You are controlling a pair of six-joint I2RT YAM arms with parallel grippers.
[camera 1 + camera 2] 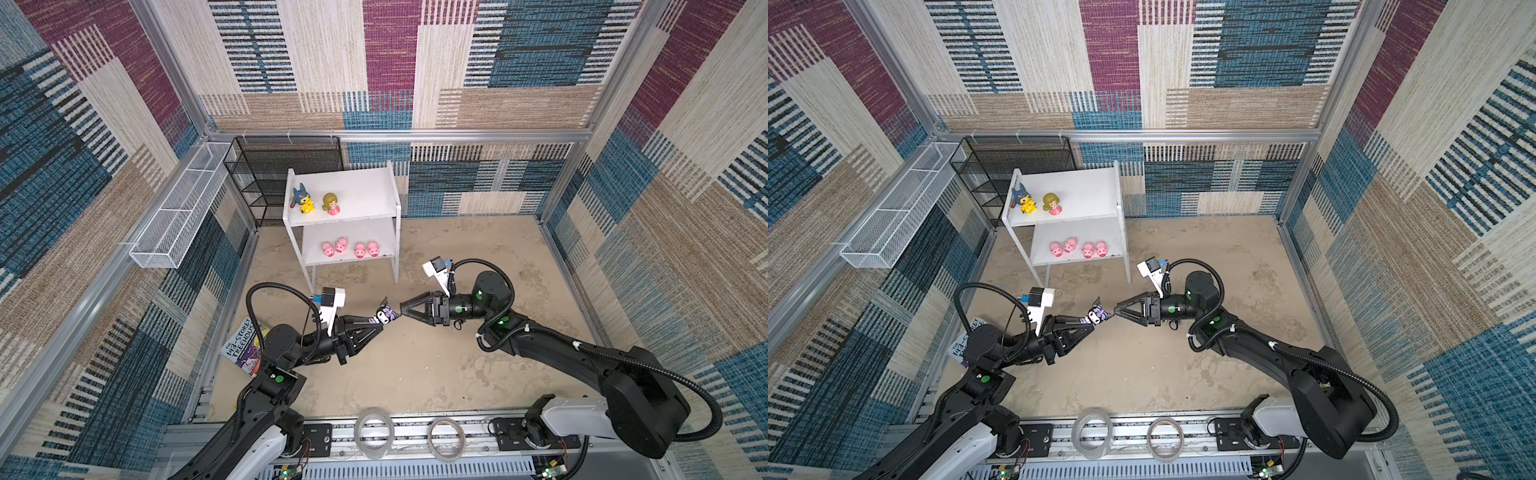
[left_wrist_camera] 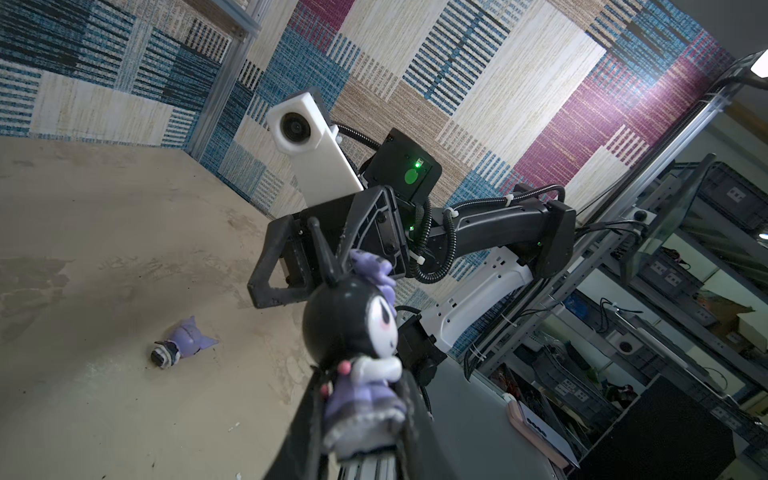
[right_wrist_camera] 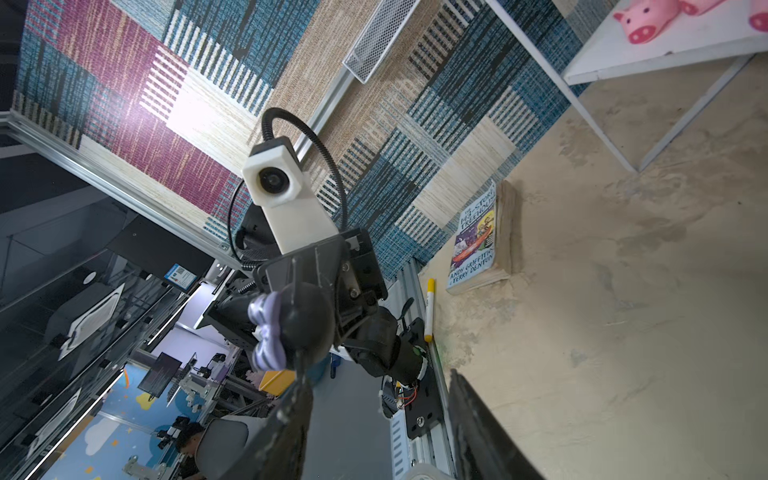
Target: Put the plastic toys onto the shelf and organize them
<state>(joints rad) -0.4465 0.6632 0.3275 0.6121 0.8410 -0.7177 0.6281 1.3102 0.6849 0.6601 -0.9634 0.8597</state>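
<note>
- The left hand (image 1: 375, 324) was clenched on the black toy (image 1: 386, 314). It gripped the purple-dressed body and left the head free beyond the fingertips. The toy was held clear of the desk (image 1: 415, 374), in front of the shelf (image 1: 357, 187).
- The right hand (image 1: 403, 309) faced it tip to tip. Its jaws were parted in the right wrist view and grasped nothing. One ear of the toy lay close by a finger (image 3: 291, 415); contact could not be determined.
- Judgement: this looked like a handover. The head was presented outward so the other hand could take it, probably because the bare shelf space lay on the right arm's side.
- The yellow toy (image 1: 303, 199) and the doll (image 1: 331, 203) stood upright at the left of the upper tier. Four pigs (image 1: 360, 250) sat in a row on the lower tier, so like was grouped with like.
- A second black toy (image 2: 183, 343) lay on its side on the desk, seen only in the left wrist view.
- Judgement: six of eight were placed. The two black toys belonged together on the bare right part of the upper tier.
- Risk: if the left hand released before the receiving jaws closed, the toy would drop.
</note>
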